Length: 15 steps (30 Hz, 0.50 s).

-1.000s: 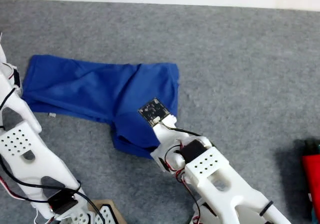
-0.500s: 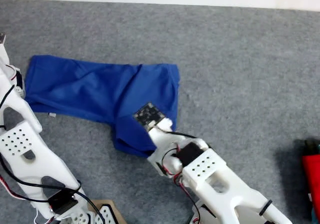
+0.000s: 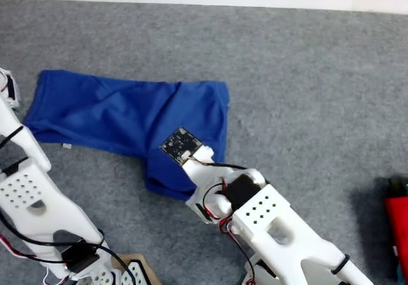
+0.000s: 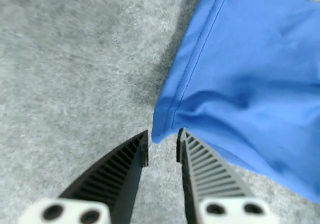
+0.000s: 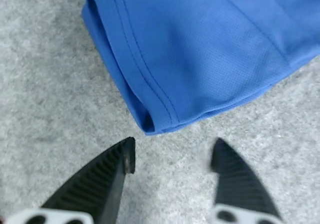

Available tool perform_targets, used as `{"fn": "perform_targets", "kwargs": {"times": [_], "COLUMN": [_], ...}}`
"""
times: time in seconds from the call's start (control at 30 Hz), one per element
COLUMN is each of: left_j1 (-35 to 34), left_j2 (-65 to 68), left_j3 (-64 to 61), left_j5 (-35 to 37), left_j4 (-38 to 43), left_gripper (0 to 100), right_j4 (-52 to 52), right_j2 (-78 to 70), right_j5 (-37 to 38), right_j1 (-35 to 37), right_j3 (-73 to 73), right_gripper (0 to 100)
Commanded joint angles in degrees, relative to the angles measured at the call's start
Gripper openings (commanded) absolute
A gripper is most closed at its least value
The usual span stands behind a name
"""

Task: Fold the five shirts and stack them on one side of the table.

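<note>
Blue shirt (image 3: 127,116) laid on grey table (image 3: 306,74).
Left gripper (image 4: 162,145) is held slightly apart at its corner; right gripper (image 5: 172,156) is spread wide.

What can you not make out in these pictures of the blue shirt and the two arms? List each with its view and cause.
1. High view: the near edge of the blue shirt, partly hidden under the right arm.
2. High view: a red thing, cut off by the picture's right edge.
3. Left wrist view: whether the left gripper touches the shirt's corner; they overlap.
</note>
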State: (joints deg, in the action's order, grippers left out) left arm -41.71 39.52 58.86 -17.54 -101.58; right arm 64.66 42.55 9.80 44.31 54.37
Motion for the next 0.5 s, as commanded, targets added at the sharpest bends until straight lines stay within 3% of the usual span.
{"fn": "perform_targets", "kwargs": {"times": [0.0,0.17,0.3,0.47], "left_j1": [1.8,4.09,5.49,5.58], "left_j2": [-8.48,-9.71,-6.81,3.12], "left_j3": [-3.65,-4.62,-5.93,-5.93], "left_j5": [0.62,0.62,6.77,9.67], "left_j4": [-0.44,1.32,3.43,6.59], "left_gripper": [11,11,11,1], "right_j4": [1.1,1.19,1.27,-2.07], "right_j2": [1.36,1.27,1.1,-1.27], "right_j5": [1.14,1.05,-2.2,-3.69], "right_j1": [-0.04,-4.88,-7.08,-6.99], "right_j3": [-4.0,-11.38,-17.1,-16.57], "right_gripper": [28.4,20.1,6.6,1.2]}}
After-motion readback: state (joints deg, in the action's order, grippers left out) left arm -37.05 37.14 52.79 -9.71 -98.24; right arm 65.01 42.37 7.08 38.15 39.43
